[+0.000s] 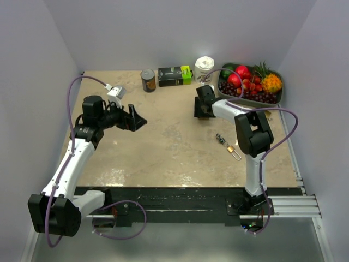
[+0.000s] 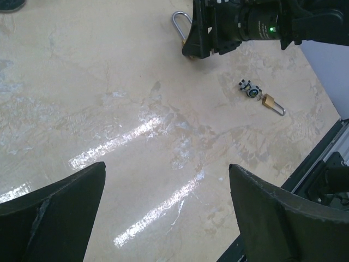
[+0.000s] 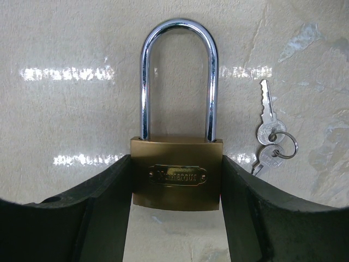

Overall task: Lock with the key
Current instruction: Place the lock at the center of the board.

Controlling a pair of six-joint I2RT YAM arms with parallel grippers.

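A large brass padlock [image 3: 176, 174] with a chrome shackle [image 3: 179, 33] lies flat on the beige table. My right gripper [image 3: 176, 164] is shut on its body, one finger on each side. Two silver keys on a ring [image 3: 274, 143] lie on the table just right of the lock. In the top view the right gripper [image 1: 203, 109] covers the lock. The left wrist view shows only the shackle [image 2: 180, 23] beside it. My left gripper [image 1: 136, 120] is open and empty, above the table's left side, its fingers [image 2: 60, 207] spread wide.
A small brass padlock [image 1: 233, 148] with a dark key bunch [image 1: 220, 138] lies near the right arm; it also shows in the left wrist view [image 2: 268, 101]. At the back stand a can [image 1: 148, 80], a green-black box [image 1: 175, 75], a white cup [image 1: 205, 64] and a fruit tray [image 1: 279, 99].
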